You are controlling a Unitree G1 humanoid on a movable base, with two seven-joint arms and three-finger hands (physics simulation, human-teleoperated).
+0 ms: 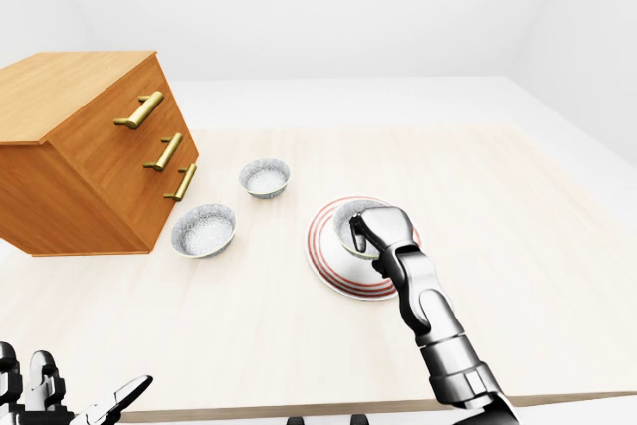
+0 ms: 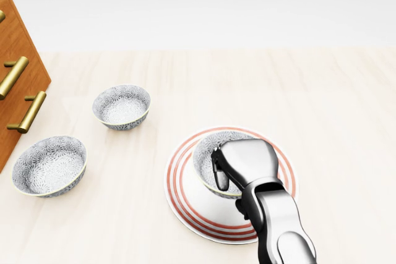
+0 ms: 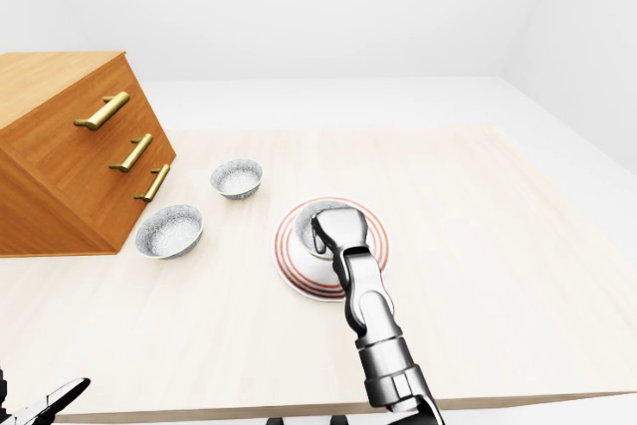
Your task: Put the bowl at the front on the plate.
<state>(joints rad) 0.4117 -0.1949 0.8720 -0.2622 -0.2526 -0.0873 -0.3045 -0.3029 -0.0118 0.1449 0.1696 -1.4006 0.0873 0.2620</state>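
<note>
A patterned grey bowl sits within the red-ringed white plate, near the plate's middle in the head view. My right hand is shut on the bowl's right rim, with a finger hooked inside it and the palm covering the bowl's right half. Whether the bowl rests on the plate or hangs just above it cannot be told. My left hand shows at the bottom left corner of the left-eye view, fingers spread open and holding nothing.
Two more patterned bowls stand left of the plate on the pale wooden table. A wooden drawer cabinet with brass handles stands at the left. The table's near edge runs along the bottom of the eye views.
</note>
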